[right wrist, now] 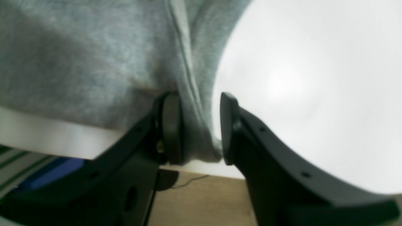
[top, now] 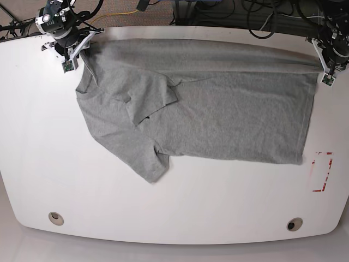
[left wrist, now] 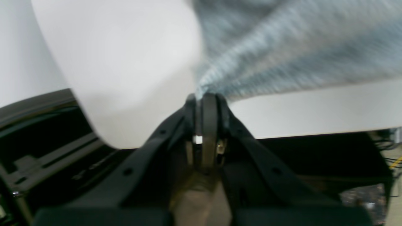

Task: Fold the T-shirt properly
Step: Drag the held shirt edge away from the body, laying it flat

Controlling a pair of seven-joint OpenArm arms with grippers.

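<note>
The grey T-shirt (top: 218, 114) lies spread on the white table (top: 163, 213), its far edge folded over toward the front. One sleeve lies folded on the body at the left. My left gripper (top: 325, 73) is at the shirt's far right corner. In the left wrist view it (left wrist: 204, 95) is shut on a pinch of the grey cloth (left wrist: 282, 47), which is blurred. My right gripper (top: 70, 61) is at the far left corner. In the right wrist view its jaws (right wrist: 198, 128) stand apart with a hemmed fold of the shirt (right wrist: 78, 62) between them.
A red rectangle mark (top: 322, 172) is on the table at the right. Two round grommets (top: 55, 218) (top: 294, 224) sit near the front edge. Cables (top: 262, 16) lie behind the table's far edge.
</note>
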